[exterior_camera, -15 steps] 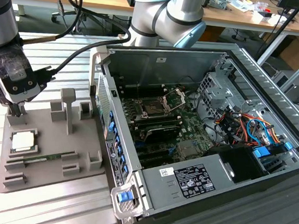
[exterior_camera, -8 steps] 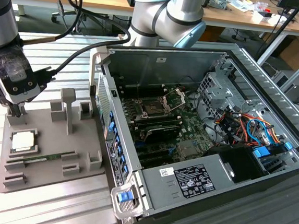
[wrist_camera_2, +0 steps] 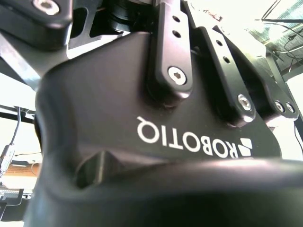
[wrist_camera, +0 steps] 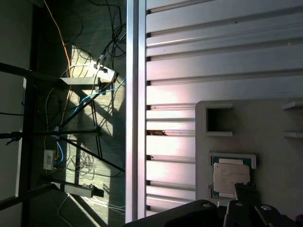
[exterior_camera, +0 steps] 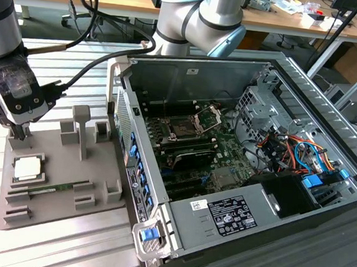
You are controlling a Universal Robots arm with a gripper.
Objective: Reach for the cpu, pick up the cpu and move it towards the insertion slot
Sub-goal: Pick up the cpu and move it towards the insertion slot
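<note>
The cpu (exterior_camera: 27, 168) is a small pale square chip lying flat in a recess of the grey tray (exterior_camera: 63, 161) on the exterior view's left. My gripper (exterior_camera: 22, 135) hangs just above the tray, a little behind the cpu, and is apart from it. In the first wrist view the cpu (wrist_camera: 230, 178) lies in its recess of the tray (wrist_camera: 270, 127), with my gripper (wrist_camera: 245, 190) dark at the picture's edge beside it. The insertion slot (exterior_camera: 184, 129), its metal bracket (exterior_camera: 209, 116) lifted, sits on the board inside the open computer case. The gripper's black body (wrist_camera_2: 142, 118) looms close in the second wrist view.
A thin green memory stick (exterior_camera: 43, 189) lies in the tray in front of the cpu. Upright posts (exterior_camera: 81, 128) rise from the tray. The case wall (exterior_camera: 135, 167) stands between tray and board. Cables (exterior_camera: 289, 149) and a drive cage crowd the case's far side.
</note>
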